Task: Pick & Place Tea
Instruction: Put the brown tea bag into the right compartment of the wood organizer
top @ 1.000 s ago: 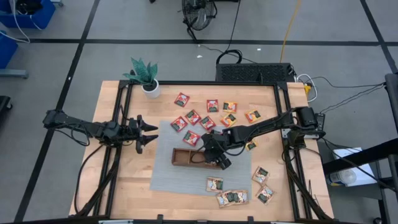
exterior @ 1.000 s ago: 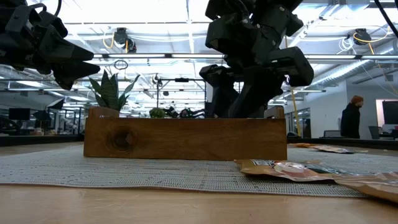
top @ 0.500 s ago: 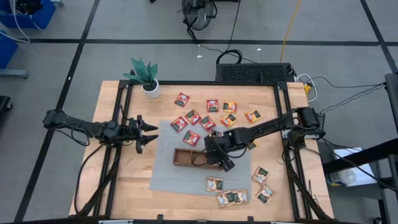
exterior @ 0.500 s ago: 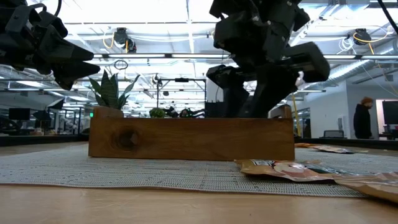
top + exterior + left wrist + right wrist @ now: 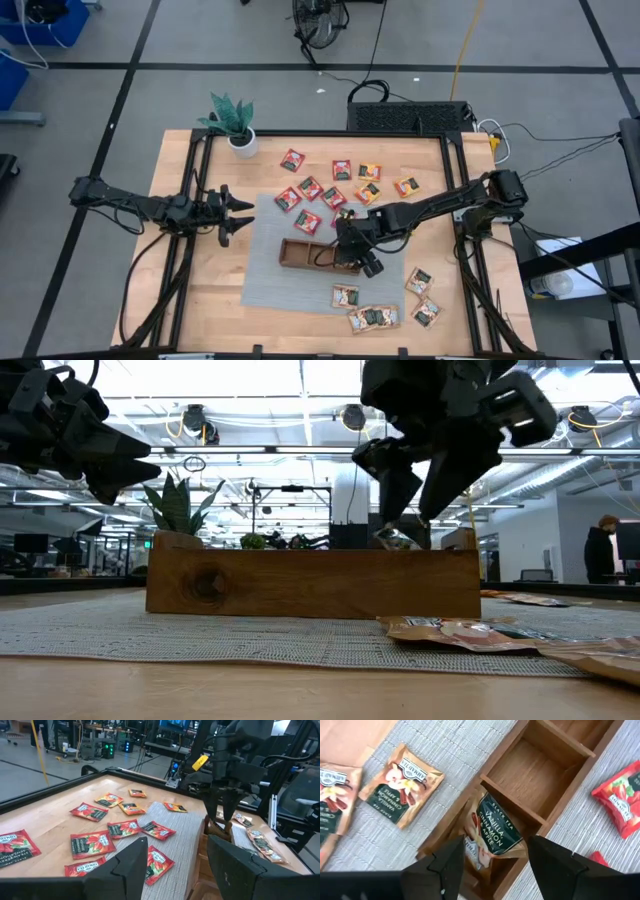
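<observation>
The brown wooden three-compartment tray (image 5: pixel 300 252) lies on a grey woven mat (image 5: pixel 262 275). A dark green and white tea sachet (image 5: pixel 495 827) stands tilted in the tray's right end compartment, its top edge (image 5: pixel 395 538) just above the rim. My right gripper (image 5: pixel 495 862) hovers open right above it, pointing steeply down (image 5: pixel 352 258); its fingers stand apart on either side, clear of the sachet. Red and orange sachets (image 5: pixel 310 187) lie flat beyond the tray, green-white ones (image 5: pixel 373 317) at the near right. My left gripper (image 5: pixel 240 213) waits open at the table's left, held level.
A potted plant (image 5: pixel 232 120) stands at the far left corner. The tray's middle compartment (image 5: pixel 532 775) shows a bare wooden floor. One sachet lies on the mat just near of the tray. Bare wood lies at the table's near left (image 5: pixel 215 290).
My right gripper has risen out of the tray's right end compartment and drifted a little toward the table's right edge, its fingers staying apart. The sachet stays behind in the compartment. The tray has slid slightly toward the right.
</observation>
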